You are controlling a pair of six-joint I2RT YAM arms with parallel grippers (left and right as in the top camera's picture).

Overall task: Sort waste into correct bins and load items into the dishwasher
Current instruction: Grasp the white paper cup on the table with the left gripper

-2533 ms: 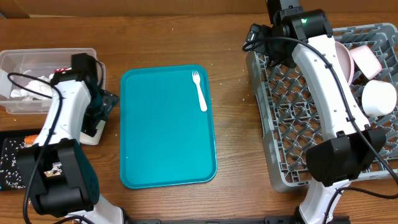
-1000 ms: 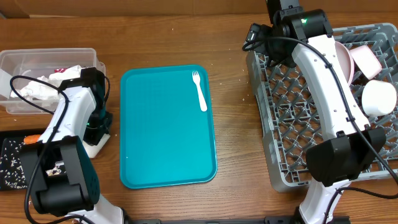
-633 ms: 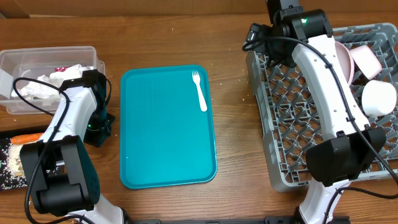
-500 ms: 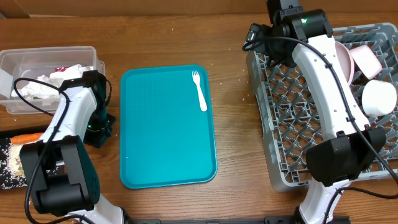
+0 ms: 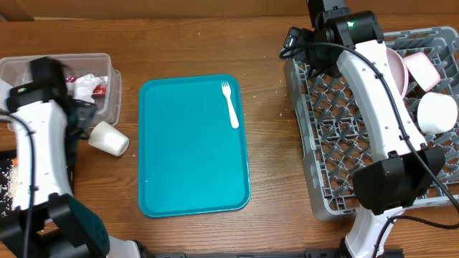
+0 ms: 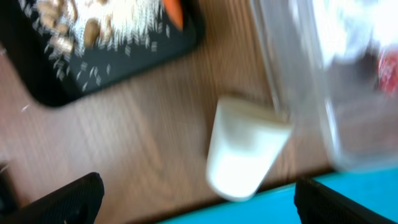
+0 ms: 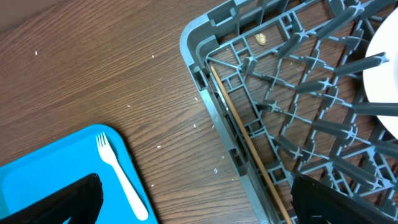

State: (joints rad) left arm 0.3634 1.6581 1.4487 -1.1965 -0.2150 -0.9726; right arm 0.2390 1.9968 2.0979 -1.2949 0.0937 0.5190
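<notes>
The small white cup (image 5: 109, 138) lies on its side on the table between the clear tub (image 5: 14, 68) and the teal tray; it also shows in the left wrist view (image 6: 245, 152). My left gripper (image 6: 208, 205) is open and empty, raised above the cup (image 5: 77, 113). The tub holds napkins (image 5: 84, 82) and the red wrapper (image 6: 388, 65). The black tray (image 6: 112, 68) holds rice scraps (image 6: 93, 25) and the carrot (image 6: 174, 9). The white fork (image 5: 229, 104) lies on the teal tray. My right gripper (image 7: 196, 205) is open and empty over the rack's left corner (image 5: 300, 44).
The teal tray (image 5: 193, 158) fills the table's middle. The grey dish rack (image 5: 337, 143) at the right holds a pink plate (image 5: 396, 68), a pink bowl (image 5: 423, 70) and a white bowl (image 5: 436, 113). A thin wooden stick (image 7: 249, 143) lies in the rack.
My left arm has swung up and to the left, away from the cup. The cup, covered by the gripper before, now lies free on its side. The right arm has not moved.
</notes>
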